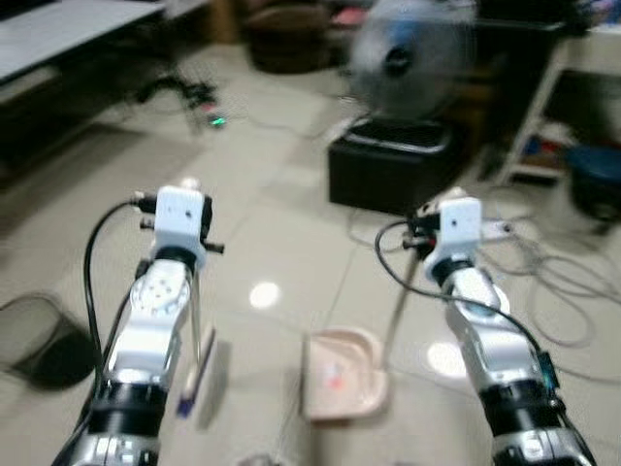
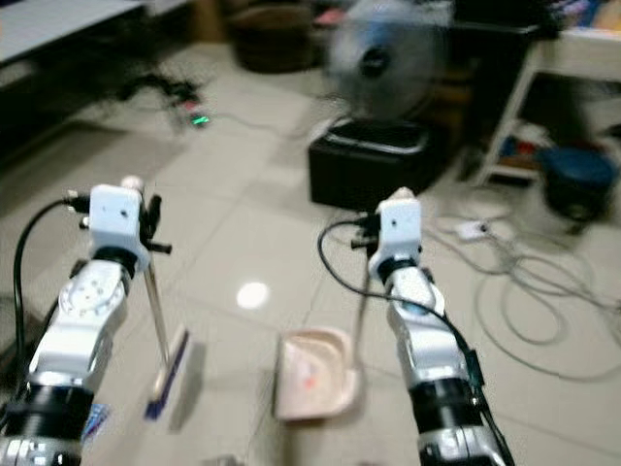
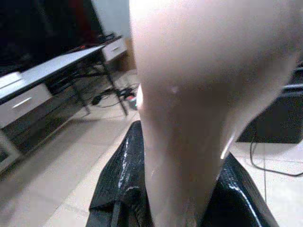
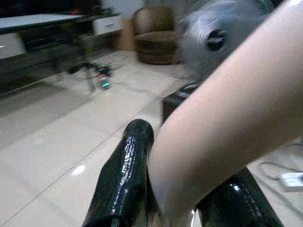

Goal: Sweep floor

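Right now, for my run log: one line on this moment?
left gripper: shut on broom handle | right gripper: shut on dustpan handle | dustpan: held off floor, beside broom head

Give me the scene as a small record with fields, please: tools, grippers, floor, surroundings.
left gripper: shut on the thin-handled broom with blue bristles
right gripper: shut on the handle of the pale pink plastic dustpan
dustpan: held off the floor, right of the broom head
floor: glossy beige tiles
surroundings: grey standing fan, black box, loose grey cables
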Controlling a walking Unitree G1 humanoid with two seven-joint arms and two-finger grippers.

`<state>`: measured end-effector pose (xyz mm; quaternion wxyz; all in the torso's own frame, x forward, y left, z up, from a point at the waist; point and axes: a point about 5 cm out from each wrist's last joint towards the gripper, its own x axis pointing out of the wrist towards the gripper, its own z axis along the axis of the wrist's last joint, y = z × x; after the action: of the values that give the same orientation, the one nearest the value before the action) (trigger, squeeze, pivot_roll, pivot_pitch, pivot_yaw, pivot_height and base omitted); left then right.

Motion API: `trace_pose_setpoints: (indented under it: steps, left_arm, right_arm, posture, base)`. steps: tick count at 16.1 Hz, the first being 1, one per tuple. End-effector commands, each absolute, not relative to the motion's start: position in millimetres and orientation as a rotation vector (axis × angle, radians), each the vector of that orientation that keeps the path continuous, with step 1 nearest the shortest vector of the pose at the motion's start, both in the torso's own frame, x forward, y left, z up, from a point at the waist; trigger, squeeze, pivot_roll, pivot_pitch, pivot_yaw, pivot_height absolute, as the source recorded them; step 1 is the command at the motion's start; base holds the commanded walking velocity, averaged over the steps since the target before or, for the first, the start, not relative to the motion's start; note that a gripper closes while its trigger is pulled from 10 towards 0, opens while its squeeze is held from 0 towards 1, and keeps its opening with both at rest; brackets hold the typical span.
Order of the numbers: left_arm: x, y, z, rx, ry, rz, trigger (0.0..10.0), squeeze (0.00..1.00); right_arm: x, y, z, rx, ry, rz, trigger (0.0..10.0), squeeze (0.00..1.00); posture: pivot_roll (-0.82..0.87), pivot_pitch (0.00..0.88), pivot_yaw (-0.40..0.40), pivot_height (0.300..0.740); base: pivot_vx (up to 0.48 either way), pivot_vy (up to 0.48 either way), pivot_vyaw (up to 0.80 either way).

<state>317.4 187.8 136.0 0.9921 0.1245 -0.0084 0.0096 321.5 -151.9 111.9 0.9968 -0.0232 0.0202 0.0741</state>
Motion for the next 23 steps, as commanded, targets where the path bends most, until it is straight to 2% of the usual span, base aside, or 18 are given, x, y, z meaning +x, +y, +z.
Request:
trace_pose_setpoints:
  steps: [1,7,11,13,15,17,19,21,23]
  left_arm:
    - [319.1,188.6,149.4,0.257,-0.075,0.028,10.0,0.00]
    - [317.3,197.7,152.6,0.256,-0.079,0.053,10.0,0.00]
    - [319.0,202.1,150.3,0.212,-0.038,0.072,10.0,0.00]
    - [320.0,201.2,150.7,0.206,-0.040,0.066,10.0,0.00]
    - [319.8,200.7,151.2,0.202,-0.040,0.067,10.0,0.00]
    - [320.4,202.0,153.4,0.221,-0.046,0.087,10.0,0.00]
    - [322.8,200.5,156.7,0.211,-0.058,0.079,10.0,0.00]
    - [323.5,198.0,157.9,0.218,-0.069,0.074,10.0,0.00]
    - [323.2,194.6,157.3,0.218,-0.080,0.070,10.0,0.00]
  right_arm:
    - [326.2,-147.5,123.9,-0.060,-0.006,0.173,10.0,0.00]
    - [327.0,-128.4,121.9,-0.044,-0.004,0.268,10.0,0.00]
    - [328.5,-126.5,122.3,-0.040,-0.004,0.280,10.0,0.00]
    - [329.1,-126.2,122.0,-0.027,-0.004,0.277,10.0,0.00]
    - [329.1,-125.2,120.7,0.061,0.004,0.258,10.0,0.00]
    - [330.9,-123.5,119.6,0.043,0.024,0.260,10.0,0.00]
    - [335.2,-131.4,120.9,-0.009,0.005,0.140,10.0,0.00]
    - [335.7,-134.5,122.6,-0.019,-0.025,0.109,10.0,0.00]
    - [331.3,-128.6,123.3,0.067,-0.025,0.229,10.0,0.00]
  posture:
    - [-0.07,0.011,0.083,0.740]
    - [-0.06,0.001,0.076,0.740]
    - [-0.06,0.000,0.079,0.740]
    - [-0.06,0.000,0.080,0.740]
    - [-0.06,0.000,0.080,0.740]
    - [-0.06,0.000,0.078,0.740]
    - [-0.06,0.000,0.078,0.740]
    - [-0.06,0.000,0.080,0.740]
    - [-0.06,0.000,0.078,0.740]
  base:
    - [0.000,-0.472,0.79]
    - [0.000,-0.477,0.79]
    - [0.000,0.000,0.79]
    - [0.000,0.362,0.79]
    - [0.000,0.480,0.00]
    - [0.000,0.000,0.00]
    - [0.000,0.000,0.00]
    - [0.000,0.000,0.00]
    - [0.000,0.000,0.00]
